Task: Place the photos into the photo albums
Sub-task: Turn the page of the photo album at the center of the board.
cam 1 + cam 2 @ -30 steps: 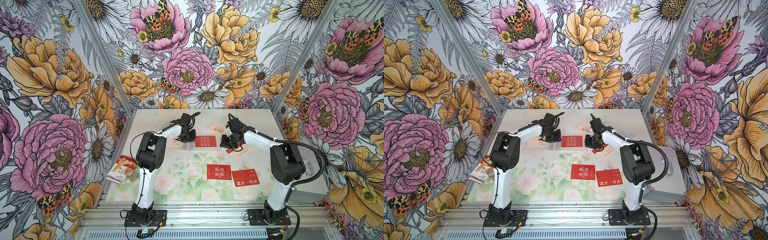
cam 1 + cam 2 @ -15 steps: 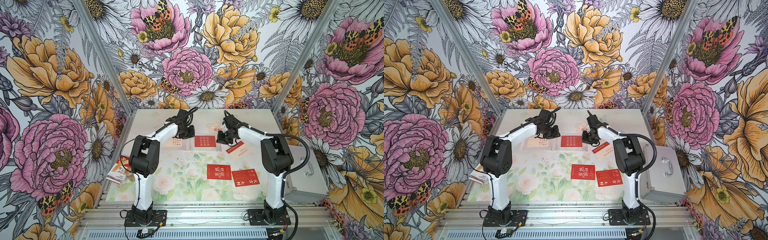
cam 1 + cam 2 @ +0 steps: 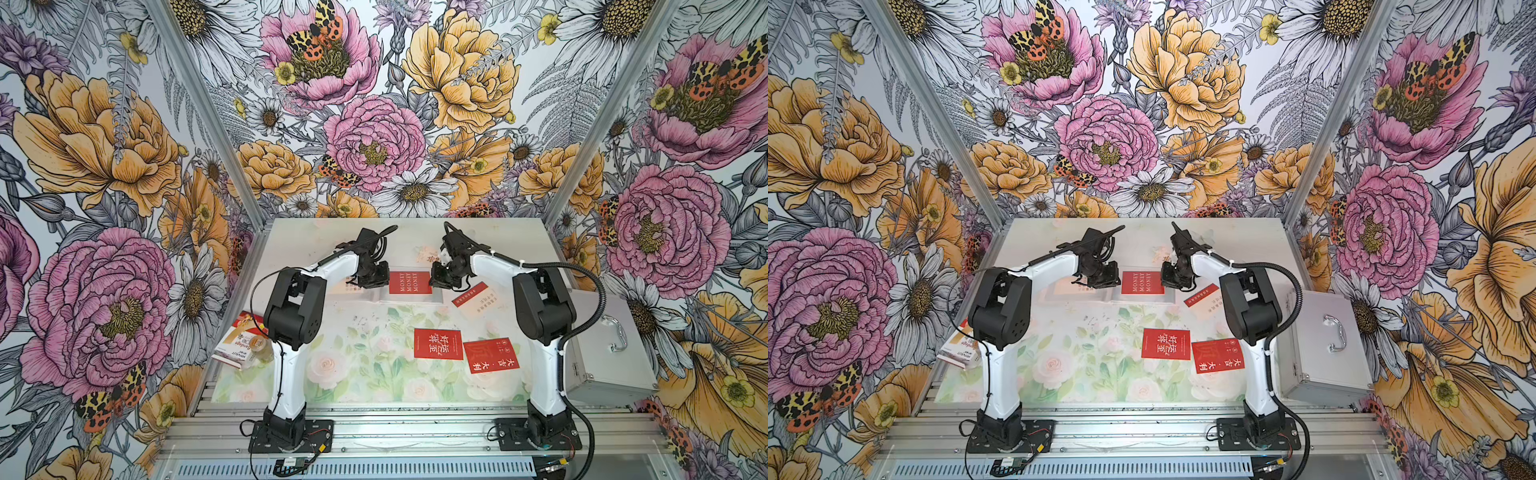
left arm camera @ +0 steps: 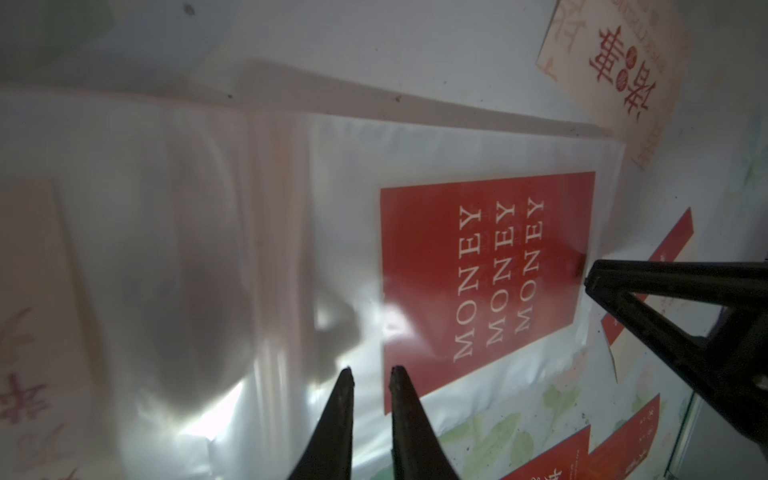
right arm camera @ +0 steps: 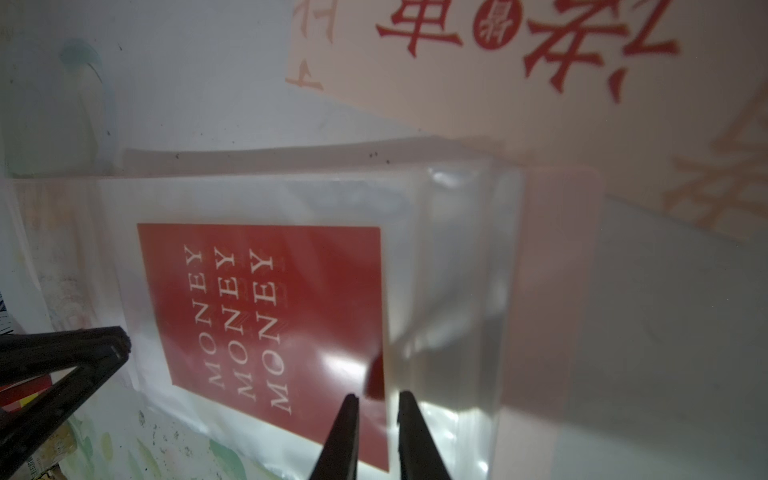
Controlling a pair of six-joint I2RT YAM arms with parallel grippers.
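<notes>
- Top views, reading the table (image 3: 316, 239) as a clock face with six at the arm bases: a red-and-white box (image 3: 237, 343) lies at eight on the table's edge, partly behind the left arm; a metal case (image 3: 602, 353) sits at four, against the table's side, handle up.
- The near red card (image 3: 438, 343) lies flat at five, square to the table; the tilted red card (image 3: 491, 360) lies just beside it toward four, their corners meeting.
- The striped card (image 3: 473, 296), cream with a red band, lies askew at two, just below the right arm's wrist.
- The album (image 3: 409, 300) lies open past the centre toward twelve, clear sleeves up; the MONEY card (image 3: 410, 282) lies under the film of the page on the right arm's side; a pale card (image 4: 33, 332) shows faintly through the other page.
- The left gripper (image 4: 370, 372) reaches down at eleven, tips over the sleeve beside one edge of the MONEY card; its jaws stand almost together with a thin slit between; whether they nip the film I cannot tell.
- The right gripper (image 5: 376, 397) reaches down at one, at the card's opposite edge; its jaws are likewise nearly together; that edge runs between the fingers (image 5: 405, 415), and a bit of red looks lifted just ahead of the tips; whether anything is pinched I cannot tell.
- The cream card (image 3: 428, 254) with red characters lies at twelve, just beyond the album.
</notes>
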